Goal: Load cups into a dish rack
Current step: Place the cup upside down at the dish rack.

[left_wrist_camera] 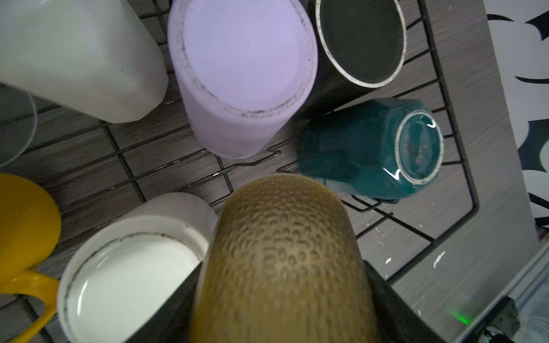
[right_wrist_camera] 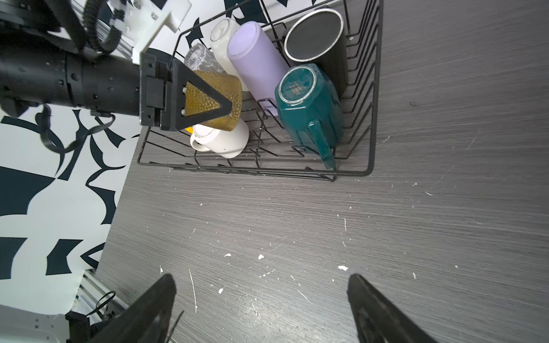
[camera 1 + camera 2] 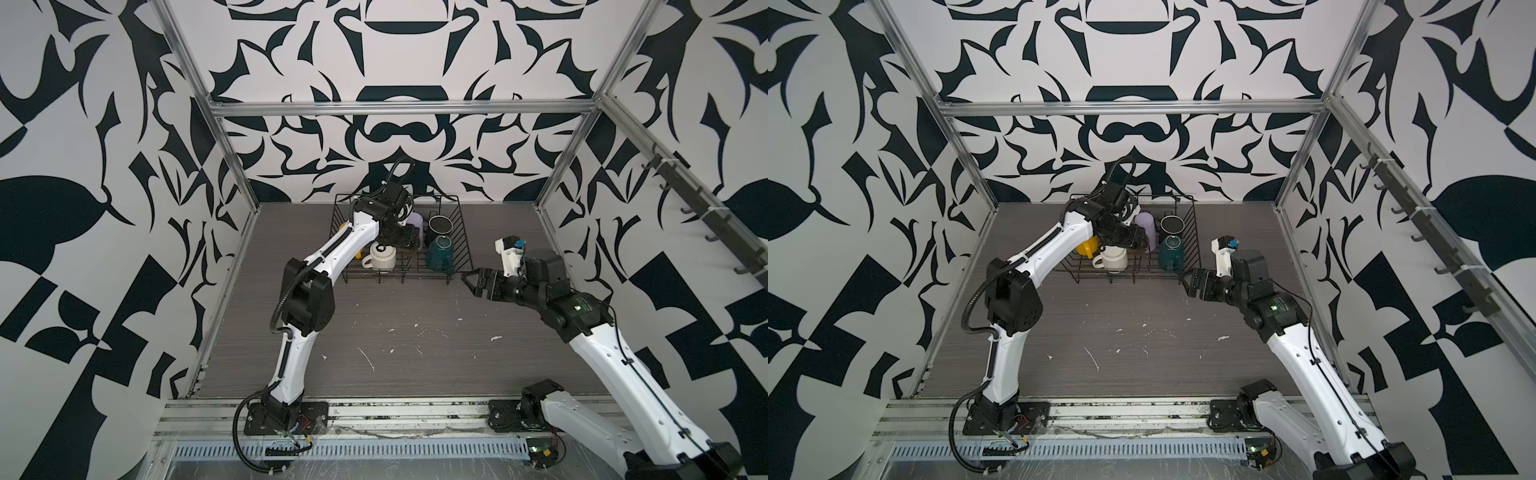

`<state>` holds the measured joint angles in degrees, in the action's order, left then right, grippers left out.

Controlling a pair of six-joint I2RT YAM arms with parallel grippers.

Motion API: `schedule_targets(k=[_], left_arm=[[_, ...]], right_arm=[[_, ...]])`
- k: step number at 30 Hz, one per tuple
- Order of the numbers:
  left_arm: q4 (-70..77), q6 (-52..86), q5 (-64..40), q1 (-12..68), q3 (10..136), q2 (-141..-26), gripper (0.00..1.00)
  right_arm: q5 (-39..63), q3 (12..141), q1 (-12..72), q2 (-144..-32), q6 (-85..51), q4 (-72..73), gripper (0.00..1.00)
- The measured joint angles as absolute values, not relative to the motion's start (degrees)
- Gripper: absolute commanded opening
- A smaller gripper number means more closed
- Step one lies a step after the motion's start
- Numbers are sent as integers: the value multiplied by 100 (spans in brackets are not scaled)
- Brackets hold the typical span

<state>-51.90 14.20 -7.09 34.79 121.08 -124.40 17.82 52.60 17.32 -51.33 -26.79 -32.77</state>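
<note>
The left gripper (image 2: 214,104) clasps the olive-brown glass (image 2: 236,95) above the dish rack (image 2: 252,171), just over the white mug (image 2: 228,142). Free rack floor lies slightly to the right, before the dark-green mug (image 2: 309,107). The right gripper (image 2: 261,277) hangs spread and empty near the rack's near right corner.

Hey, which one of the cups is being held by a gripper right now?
The dimpled olive-brown glass: the left gripper is closed on its sides, over the dish rack. The rest sit in the rack, ungripped.
</note>
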Motion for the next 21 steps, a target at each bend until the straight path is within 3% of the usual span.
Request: schedule_targets(k=[17,21], left_arm=[[-5577,1441,-285,3754,12650,-13093,0],[-5599,1439,-193,3769,12663,-13222,4]], right_arm=[[1754,5076,1728,-5015,-2687,-3319,93],[1754,5033,1728,-5017,-2703,-3315,93]])
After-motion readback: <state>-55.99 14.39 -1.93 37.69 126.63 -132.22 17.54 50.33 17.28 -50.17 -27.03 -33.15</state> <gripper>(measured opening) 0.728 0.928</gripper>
